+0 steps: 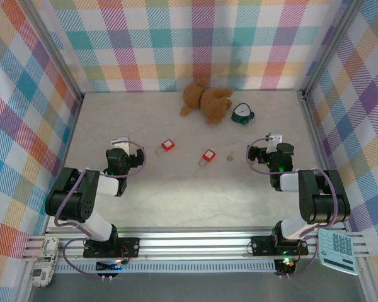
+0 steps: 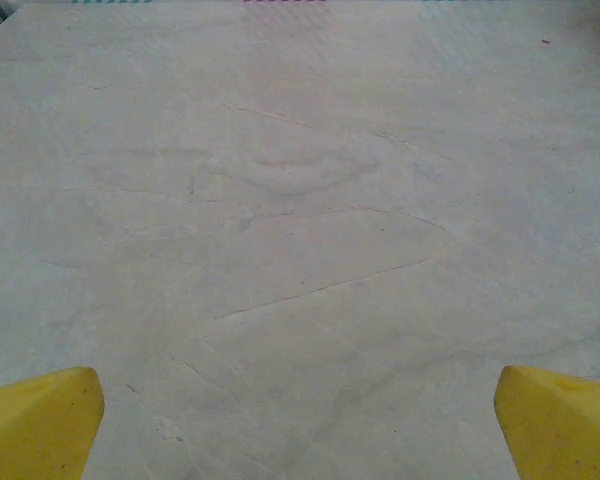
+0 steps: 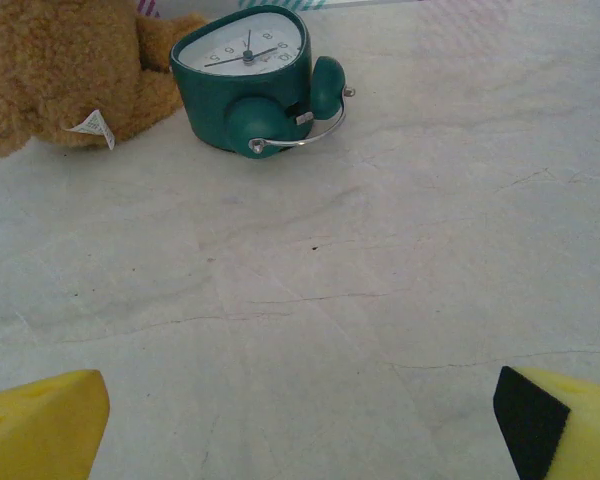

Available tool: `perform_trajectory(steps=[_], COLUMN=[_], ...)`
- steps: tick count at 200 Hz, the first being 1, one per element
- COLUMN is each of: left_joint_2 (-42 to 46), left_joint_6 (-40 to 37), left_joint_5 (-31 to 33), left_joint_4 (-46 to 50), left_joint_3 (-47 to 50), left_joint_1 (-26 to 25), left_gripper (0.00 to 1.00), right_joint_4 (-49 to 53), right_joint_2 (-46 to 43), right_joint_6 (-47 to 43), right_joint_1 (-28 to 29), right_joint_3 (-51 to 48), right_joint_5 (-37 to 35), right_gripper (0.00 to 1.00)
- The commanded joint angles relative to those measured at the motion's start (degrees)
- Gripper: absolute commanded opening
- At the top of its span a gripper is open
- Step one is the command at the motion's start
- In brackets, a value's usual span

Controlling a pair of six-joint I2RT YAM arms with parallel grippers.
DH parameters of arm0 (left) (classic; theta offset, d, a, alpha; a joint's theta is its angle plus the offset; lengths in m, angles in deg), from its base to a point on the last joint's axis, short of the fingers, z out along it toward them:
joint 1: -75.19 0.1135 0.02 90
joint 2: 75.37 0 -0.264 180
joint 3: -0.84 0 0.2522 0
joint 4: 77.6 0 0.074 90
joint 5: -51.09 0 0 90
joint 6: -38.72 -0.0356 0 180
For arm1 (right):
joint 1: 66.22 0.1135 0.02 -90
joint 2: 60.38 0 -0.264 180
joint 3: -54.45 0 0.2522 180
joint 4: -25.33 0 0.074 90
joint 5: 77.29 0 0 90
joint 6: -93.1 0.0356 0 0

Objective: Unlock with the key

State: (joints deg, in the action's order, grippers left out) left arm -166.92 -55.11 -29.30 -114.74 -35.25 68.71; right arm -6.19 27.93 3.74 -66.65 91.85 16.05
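Observation:
The tiny silvery key [image 1: 230,157] lies on the table's middle, just right of a red padlock [image 1: 208,155]. A second red padlock [image 1: 168,145] sits farther left. My left gripper [image 1: 120,142] rests at the left, well away from both padlocks. It is open, its yellow fingertips [image 2: 40,420] spread wide over bare table. My right gripper [image 1: 274,137] rests at the right, apart from the key, open too, with yellow fingertips [image 3: 42,422] wide apart and nothing between them.
A brown teddy bear [image 1: 205,99] and a green alarm clock [image 1: 242,113] lie at the back; the clock [image 3: 250,75] faces my right wrist. Checked walls enclose the table. A calculator [image 1: 338,250] and a remote [image 1: 43,261] sit off the front edge.

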Motion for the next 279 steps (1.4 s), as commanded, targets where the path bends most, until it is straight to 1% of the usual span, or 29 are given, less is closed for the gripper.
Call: perform_trajectory(steps=[1, 245, 279], left_joint_2=[0.98, 1.03, 0.98], left_joint_6=[0.67, 0.67, 1.02], left_joint_5=[-0.90, -0.94, -0.05], left_joint_4=[-0.43, -0.39, -0.17], left_joint_3=[-0.28, -0.26, -0.46], left_joint_1=[0.59, 0.53, 0.60], left_gripper=[1.00, 0.99, 1.00], right_joint_4=[0.04, 0.06, 0.10], right_joint_2=[-0.68, -0.69, -0.61], right_joint_6=[0.06, 0.06, 0.06], right_joint_1=[-0.26, -0.24, -0.19], right_joint_3=[0.88, 0.88, 0.97], right_joint_5=[0.89, 0.89, 0.99], right_gripper=[0.99, 0.99, 0.99])
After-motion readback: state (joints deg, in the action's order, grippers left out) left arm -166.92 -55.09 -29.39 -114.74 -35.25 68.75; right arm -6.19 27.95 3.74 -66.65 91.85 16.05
